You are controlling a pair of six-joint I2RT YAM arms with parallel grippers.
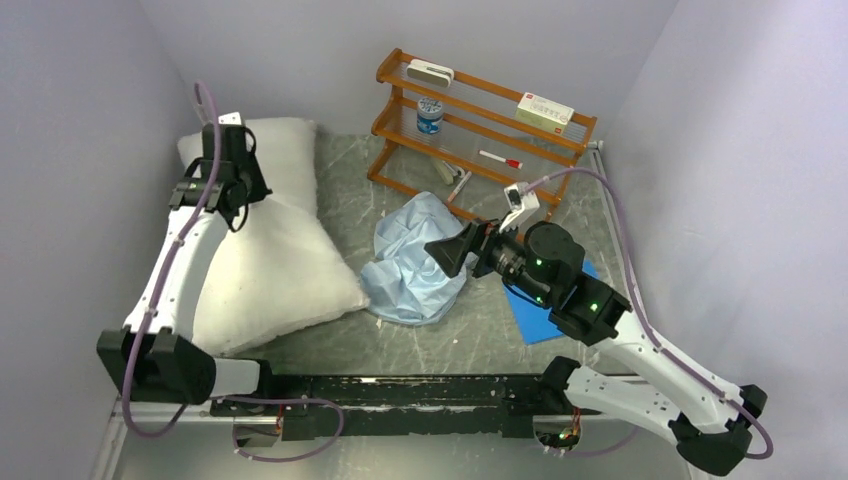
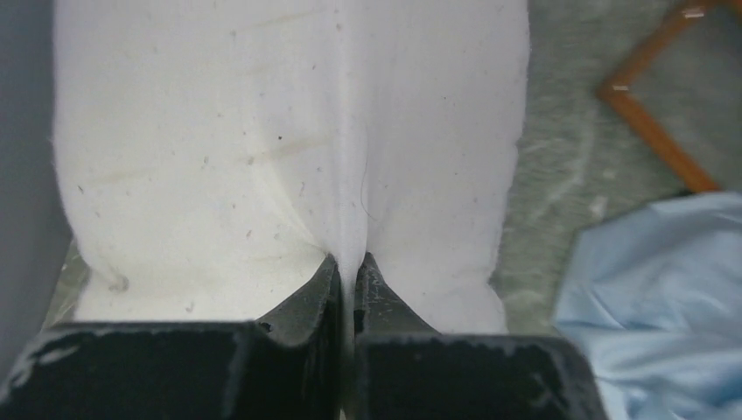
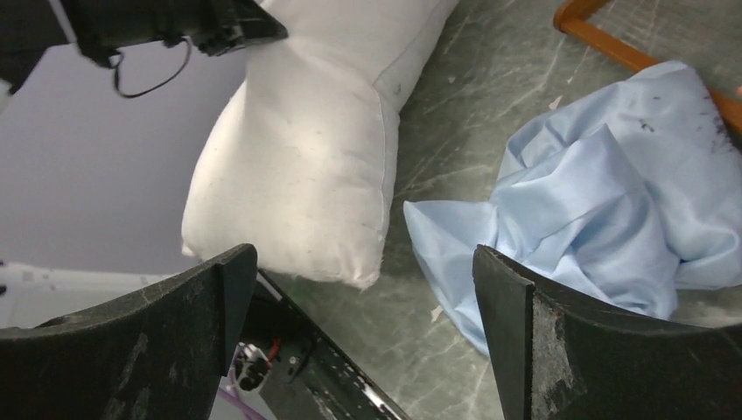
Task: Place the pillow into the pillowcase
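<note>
Off-white pillow (image 1: 270,250) lying along the left side of the bench (image 1: 450,340), left jaws pinched tight on a ridge of its fabric near the far end, crumpled pale-blue pillowcase (image 1: 415,260) just beside its near corner, right jaws spread wide, holding nothing, over the pillowcase

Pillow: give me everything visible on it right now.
The pillow is a plump off-white rectangular cushion, cloth-covered, with seamed edges. It lies on the left of the table, running diagonally from the far left corner toward the middle, wholly outside the pillowcase. The left gripper is shut on a pinched ridge of its fabric near the far end. Its near corner sits close to the pillowcase, a strip of table between.
</note>
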